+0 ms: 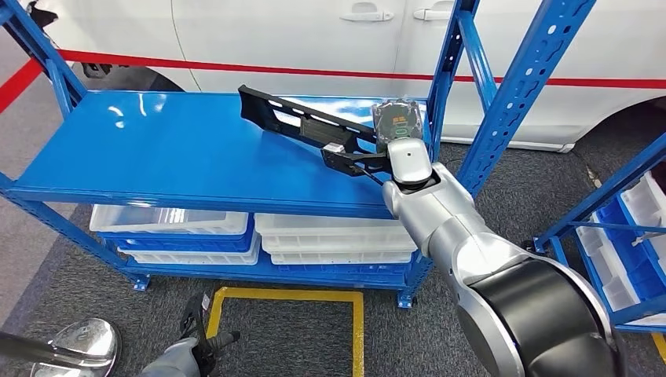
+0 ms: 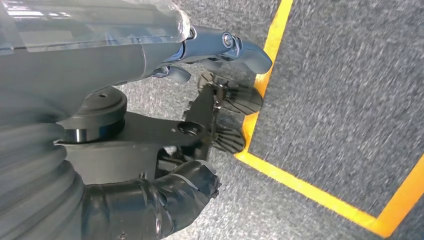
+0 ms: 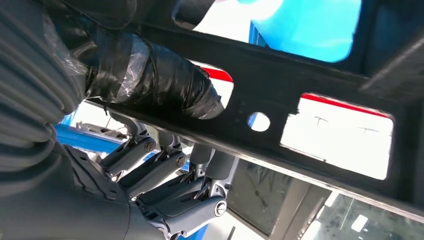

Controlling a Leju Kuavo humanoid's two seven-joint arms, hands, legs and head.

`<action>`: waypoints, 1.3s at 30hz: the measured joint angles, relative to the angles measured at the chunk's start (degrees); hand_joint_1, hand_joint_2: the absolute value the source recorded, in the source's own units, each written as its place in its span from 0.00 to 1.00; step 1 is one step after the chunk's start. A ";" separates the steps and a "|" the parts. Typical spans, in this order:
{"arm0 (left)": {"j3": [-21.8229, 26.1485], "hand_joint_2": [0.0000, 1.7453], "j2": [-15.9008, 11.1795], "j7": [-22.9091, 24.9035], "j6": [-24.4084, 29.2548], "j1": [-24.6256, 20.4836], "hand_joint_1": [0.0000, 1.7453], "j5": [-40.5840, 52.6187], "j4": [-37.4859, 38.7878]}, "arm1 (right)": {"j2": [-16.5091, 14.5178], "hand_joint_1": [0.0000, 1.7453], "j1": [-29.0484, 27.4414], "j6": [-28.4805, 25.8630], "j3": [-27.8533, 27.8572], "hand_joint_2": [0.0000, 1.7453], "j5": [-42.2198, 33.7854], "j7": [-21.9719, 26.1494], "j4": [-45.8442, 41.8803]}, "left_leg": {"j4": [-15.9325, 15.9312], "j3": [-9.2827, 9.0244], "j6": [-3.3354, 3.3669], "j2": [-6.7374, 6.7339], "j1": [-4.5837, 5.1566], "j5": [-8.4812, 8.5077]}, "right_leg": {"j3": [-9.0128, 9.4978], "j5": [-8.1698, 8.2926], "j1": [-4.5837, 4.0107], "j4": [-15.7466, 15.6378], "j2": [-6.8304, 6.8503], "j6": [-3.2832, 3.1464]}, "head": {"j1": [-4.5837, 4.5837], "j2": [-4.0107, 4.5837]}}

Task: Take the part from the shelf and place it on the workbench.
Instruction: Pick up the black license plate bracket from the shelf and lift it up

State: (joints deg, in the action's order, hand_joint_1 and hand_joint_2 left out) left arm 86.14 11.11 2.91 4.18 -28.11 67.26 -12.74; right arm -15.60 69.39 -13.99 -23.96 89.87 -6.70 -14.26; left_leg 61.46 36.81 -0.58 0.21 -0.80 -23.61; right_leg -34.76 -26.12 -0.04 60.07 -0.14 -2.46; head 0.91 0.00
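A long black flat part with cut-out windows hangs slanted just above the blue shelf board, its far end toward the white car. My right hand grips the part's near end at the shelf's right side. Up close, the black part runs between the taped thumb and the metal fingers wrapped under it. My left hand hangs low by the floor with its fingers loosely apart and nothing in them.
Blue uprights stand right beside the held part. White and blue bins fill the lower shelf. A second rack with bins stands at the right. A yellow floor outline lies below, and a white car is behind.
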 joint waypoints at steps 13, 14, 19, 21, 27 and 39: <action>0.01 1.00 -0.01 0.13 -0.35 0.03 0.00 -0.13 0.00 | 0.63 1.00 -0.54 -0.08 0.66 1.00 0.01 0.01 0.02 | -3.65 -1.54 1.71 -0.25 -0.54 0.50 | -5.60 -1.79 1.39 9.60 0.06 3.23 | 0.03 0.00; 0.02 1.00 0.02 0.14 -0.34 0.02 0.00 -0.14 0.00 | 0.64 1.00 -0.46 -0.10 0.70 1.00 0.01 0.02 0.01 | -3.26 -1.36 1.37 -0.21 -0.57 0.29 | -3.83 -0.30 1.41 5.95 0.07 3.32 | 0.04 0.00; 0.02 1.00 0.04 0.15 -0.31 -0.04 0.00 -0.14 0.00 | 0.71 1.00 -0.44 -0.21 0.85 1.00 0.01 0.12 0.00 | -2.52 -0.27 -0.34 -0.16 -0.54 0.26 | -2.00 1.01 1.05 0.71 -0.05 2.05 | -0.09 0.00; 0.02 1.00 0.05 0.15 -0.30 -0.04 0.00 -0.16 0.00 | 0.73 1.00 -0.39 -0.21 0.91 1.00 0.00 0.09 -0.04 | -0.62 0.63 -0.80 -0.17 -0.68 -1.30 | -2.03 1.43 1.19 0.37 0.00 1.22 | -0.10 0.00; 0.05 1.00 0.07 0.18 -0.29 0.07 0.00 -0.52 0.00 | 0.71 1.00 -0.66 -0.21 1.08 1.00 -0.09 0.16 0.01 | 12.19 5.65 -0.99 -0.18 -0.70 -6.34 | -2.43 1.86 0.78 0.33 0.02 0.46 | -0.11 0.00; 0.11 1.00 0.24 0.34 -0.26 -0.32 0.00 -0.69 0.00 | 0.85 1.00 -0.38 -0.18 1.62 1.00 -0.17 0.15 0.02 | -3.16 -0.81 2.20 -0.40 -0.34 0.55 | -7.08 -4.23 0.65 10.59 0.03 2.98 | -0.06 0.00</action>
State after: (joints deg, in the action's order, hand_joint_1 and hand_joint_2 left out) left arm 86.25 11.35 3.26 3.92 -28.43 66.58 -12.74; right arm -14.75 69.01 -14.17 -22.34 89.70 -6.56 -14.24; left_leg 58.30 36.00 1.62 -0.19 -1.14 -23.06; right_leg -41.84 -30.35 0.61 70.66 -0.10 0.52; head 0.85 0.00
